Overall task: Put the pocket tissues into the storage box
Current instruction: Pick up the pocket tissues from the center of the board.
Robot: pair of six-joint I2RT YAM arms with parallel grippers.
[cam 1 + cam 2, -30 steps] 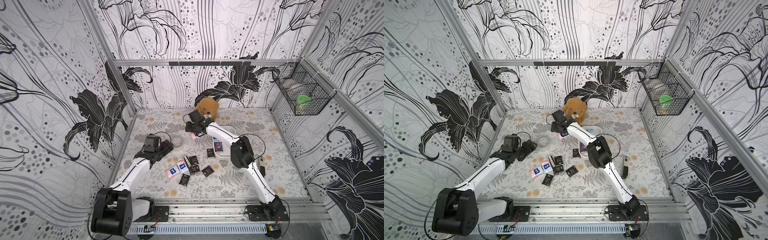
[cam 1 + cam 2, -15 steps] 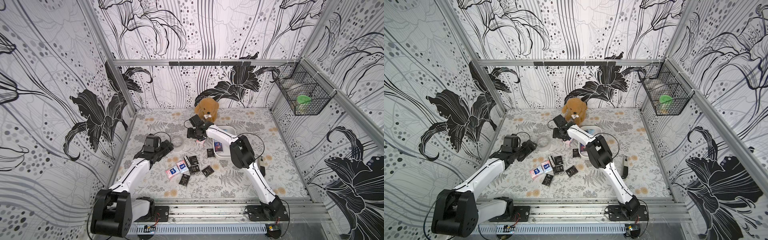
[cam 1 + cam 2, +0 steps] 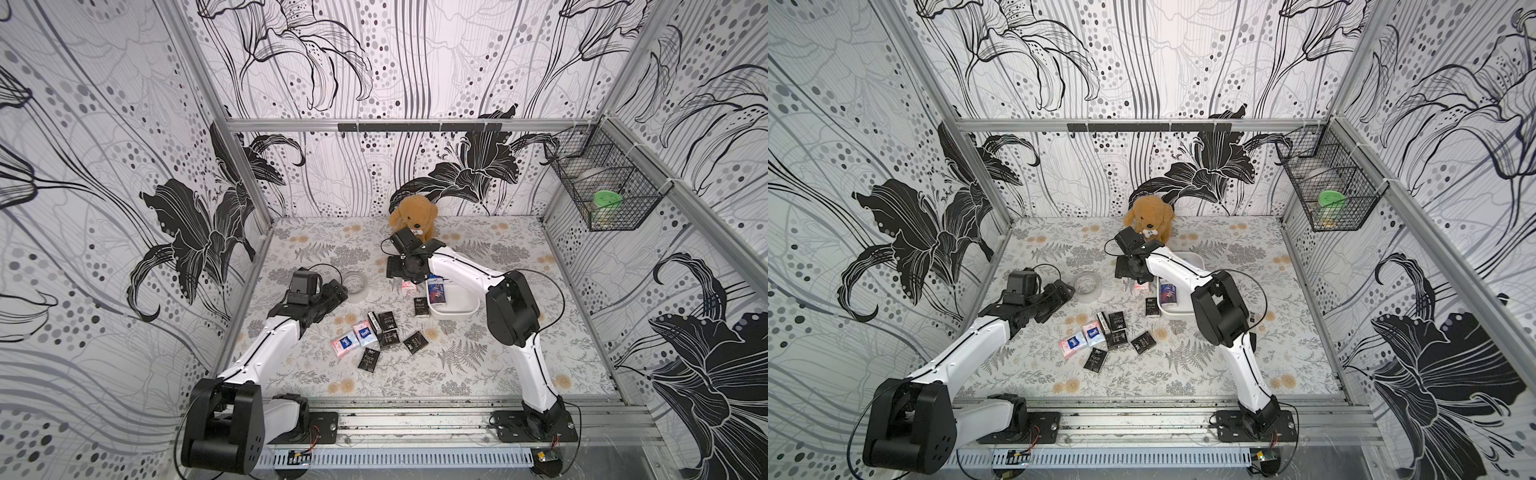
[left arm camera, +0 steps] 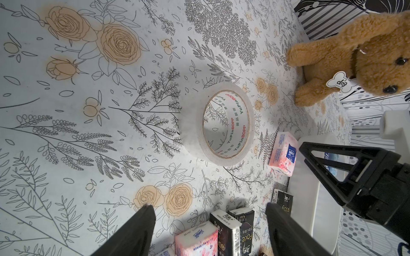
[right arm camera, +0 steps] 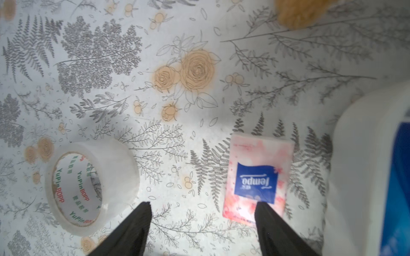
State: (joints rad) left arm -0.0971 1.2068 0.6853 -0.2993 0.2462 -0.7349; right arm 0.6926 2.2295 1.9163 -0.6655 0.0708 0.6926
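Top views, left arm: left arm stretches low and forward over the table; left gripper is spread and empty, aimed at the tape roll.
Mid-table: loose pocket tissues, mostly black with some pink, lie scattered outside the storage box.
Right arm: right arm has its elbow raised and its forearm reaches across the box; right gripper points down, fingers apart, holding nothing.
Under it: pink packet lies flat on the table just beside the box.
Box contents: dark blue packet lies inside.
Far end: plush dog sits by the back wall.
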